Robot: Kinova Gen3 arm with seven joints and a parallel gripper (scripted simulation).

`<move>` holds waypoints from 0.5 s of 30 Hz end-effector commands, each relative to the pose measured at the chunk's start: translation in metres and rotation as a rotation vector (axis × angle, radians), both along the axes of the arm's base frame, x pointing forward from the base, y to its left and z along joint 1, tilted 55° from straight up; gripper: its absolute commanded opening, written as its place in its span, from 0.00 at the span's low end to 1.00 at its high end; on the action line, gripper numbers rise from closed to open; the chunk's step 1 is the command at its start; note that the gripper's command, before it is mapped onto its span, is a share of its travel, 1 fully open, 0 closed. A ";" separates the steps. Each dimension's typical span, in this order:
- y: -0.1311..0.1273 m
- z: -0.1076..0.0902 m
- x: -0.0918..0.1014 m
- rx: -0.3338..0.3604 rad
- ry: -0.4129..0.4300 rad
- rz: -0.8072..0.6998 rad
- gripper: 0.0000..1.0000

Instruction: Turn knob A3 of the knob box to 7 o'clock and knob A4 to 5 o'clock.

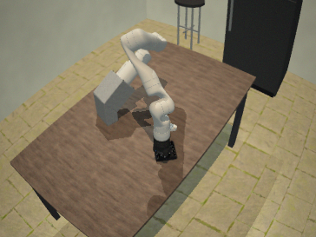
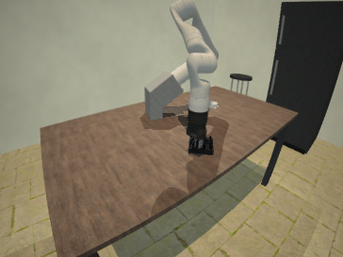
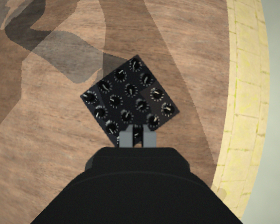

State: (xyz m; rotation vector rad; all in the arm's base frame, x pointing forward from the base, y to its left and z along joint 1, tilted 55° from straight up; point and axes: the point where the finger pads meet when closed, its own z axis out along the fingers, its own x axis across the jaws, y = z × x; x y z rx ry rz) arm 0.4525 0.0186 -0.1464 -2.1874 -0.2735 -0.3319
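Note:
The black knob box stands on the wooden table near its right edge. In the wrist view it lies turned like a diamond, with several small white-lined knobs on top. My gripper points straight down onto the box. Its two grey fingers are closed narrowly on a knob at the box's near edge in the wrist view. The fingers hide that knob, so I cannot read its name or its white line.
The arm's grey base block stands behind the box. The table's right edge runs close past the box, with tiled floor below. A stool and a black cabinet stand beyond the table.

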 end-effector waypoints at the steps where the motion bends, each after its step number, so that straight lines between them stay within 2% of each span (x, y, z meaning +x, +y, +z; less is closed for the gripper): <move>1: 0.000 0.000 0.001 -0.002 -0.029 0.017 0.30; 15: 0.000 0.000 0.001 -0.031 -0.196 0.136 0.30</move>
